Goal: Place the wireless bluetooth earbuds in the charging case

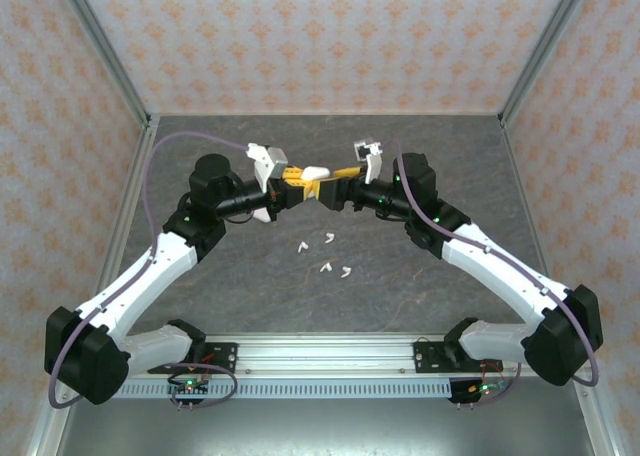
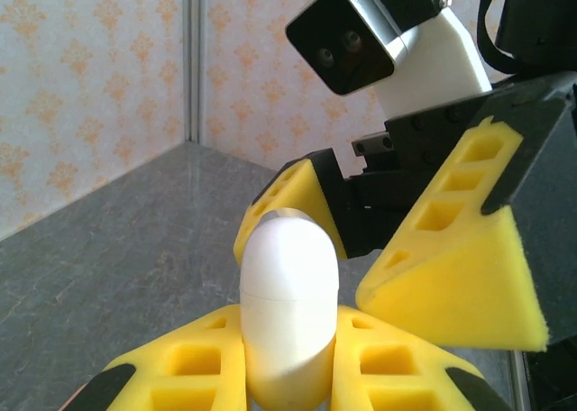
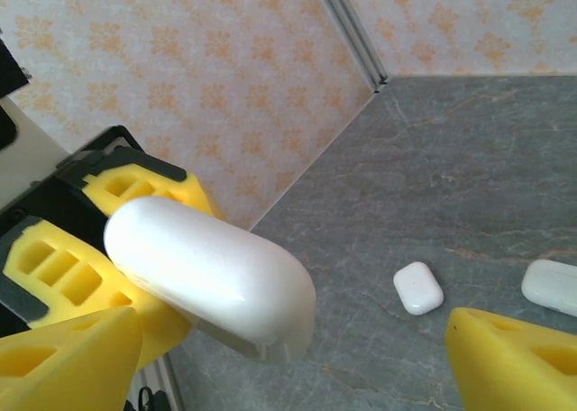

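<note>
White earbuds (image 1: 328,239), four countable from above, are scattered on the grey counter (image 1: 250,286) on the arm-base side of the charging case (image 2: 288,294), well apart from it and untouched. The case is held in the air, clamped at one end by the left hand (image 1: 293,179), and its lid is shut along a thin seam. The right hand (image 2: 370,235) is spread wide, with its yellow pads (image 2: 451,276) set either side of the case's free end; whether either pad touches it cannot be told.

If those pads are closed off-centre, or the lid is levered hard, the smooth shell is likely to be twisted out of the foam and dropped among the earbuds. Insertion is blocked by the shut lid. Two more small white cases (image 3: 418,287) are seen lying on the counter beyond the held case.
</note>
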Controlling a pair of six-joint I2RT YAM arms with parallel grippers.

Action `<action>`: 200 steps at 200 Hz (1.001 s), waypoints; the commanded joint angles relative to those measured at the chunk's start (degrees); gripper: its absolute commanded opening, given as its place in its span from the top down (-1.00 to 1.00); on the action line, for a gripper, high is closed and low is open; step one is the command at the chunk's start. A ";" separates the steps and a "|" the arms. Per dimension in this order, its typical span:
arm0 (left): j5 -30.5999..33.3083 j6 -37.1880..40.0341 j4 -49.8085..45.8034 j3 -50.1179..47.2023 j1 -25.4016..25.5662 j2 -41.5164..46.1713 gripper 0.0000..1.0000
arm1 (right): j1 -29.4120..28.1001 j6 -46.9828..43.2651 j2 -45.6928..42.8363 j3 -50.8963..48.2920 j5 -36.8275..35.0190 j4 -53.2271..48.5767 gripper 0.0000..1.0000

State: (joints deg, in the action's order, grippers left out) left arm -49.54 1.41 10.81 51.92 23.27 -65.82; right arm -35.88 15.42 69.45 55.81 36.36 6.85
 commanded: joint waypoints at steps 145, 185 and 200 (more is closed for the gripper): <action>-5.29 4.72 -1.11 -0.95 0.36 3.39 1.00 | 1.28 0.05 -1.28 3.45 -5.06 -1.93 -0.64; -4.87 5.98 -2.86 -2.29 0.34 4.80 1.00 | 1.32 -0.64 -1.33 5.09 -5.07 -3.92 -0.64; -4.87 6.06 -2.73 -2.87 0.36 5.17 1.00 | 1.34 -0.66 -1.27 5.35 -5.06 -4.12 -0.64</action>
State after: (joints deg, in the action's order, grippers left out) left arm -50.15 5.39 9.67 50.50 23.11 -62.92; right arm -35.59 14.96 69.06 58.28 35.33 2.13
